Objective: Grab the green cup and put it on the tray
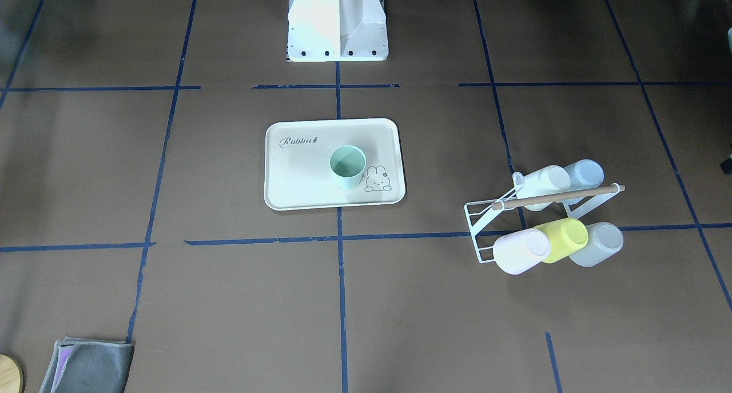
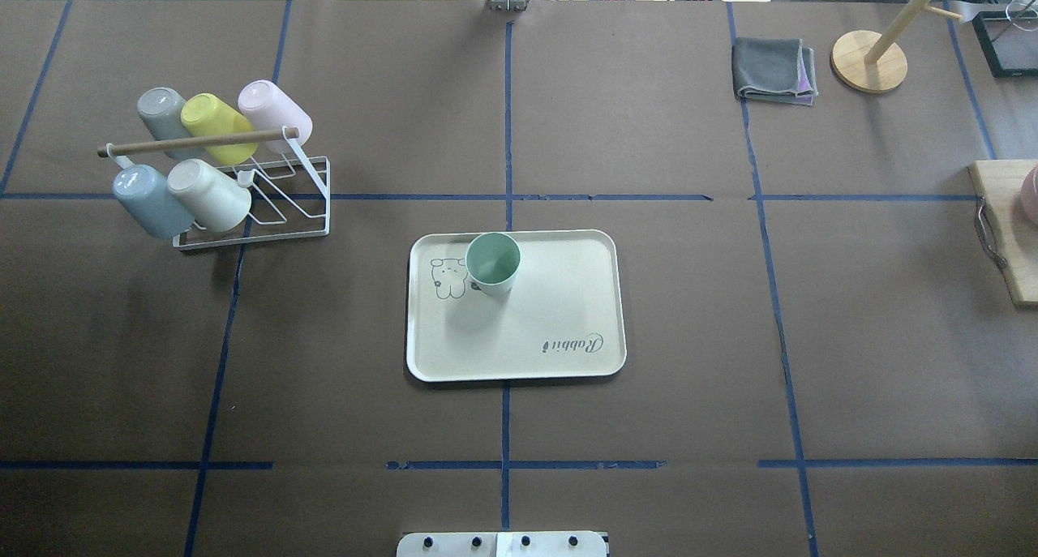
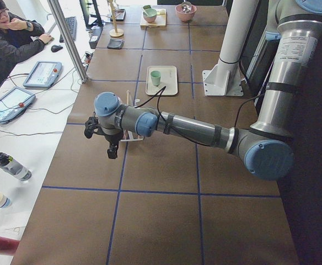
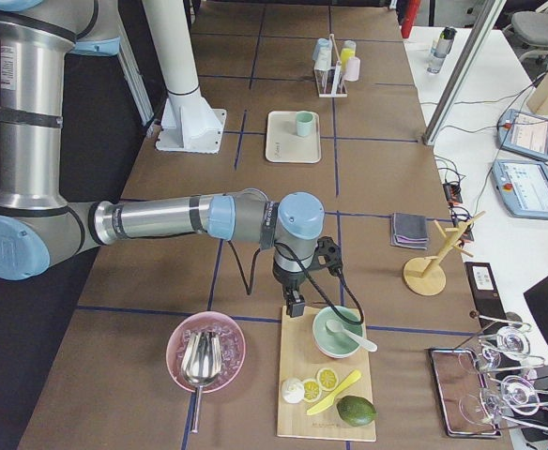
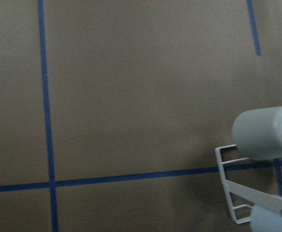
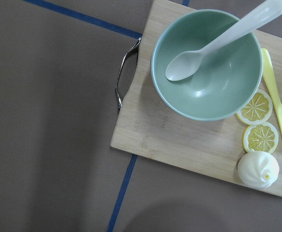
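Observation:
The pale mint-green cup (image 2: pixel 492 263) stands upright on the cream tray (image 2: pixel 551 306), beside the rabbit drawing, with nothing holding it. It shows the same way from the front: cup (image 1: pixel 347 167) on tray (image 1: pixel 297 178). My left gripper (image 3: pixel 112 151) hangs over the table near the cup rack, far from the tray. My right gripper (image 4: pixel 295 306) hovers above a wooden board at the other end. Both show only in the side views, and both are wide open.
A white wire rack (image 2: pixel 251 186) holds several upturned cups, one of which is a yellow cup (image 2: pixel 212 119). A grey cloth (image 2: pixel 774 70) and a wooden stand (image 2: pixel 868 61) sit far right. The wooden board (image 6: pixel 146 135) carries a green bowl (image 6: pixel 206 63). A person (image 3: pixel 6 38) sits at the side desk.

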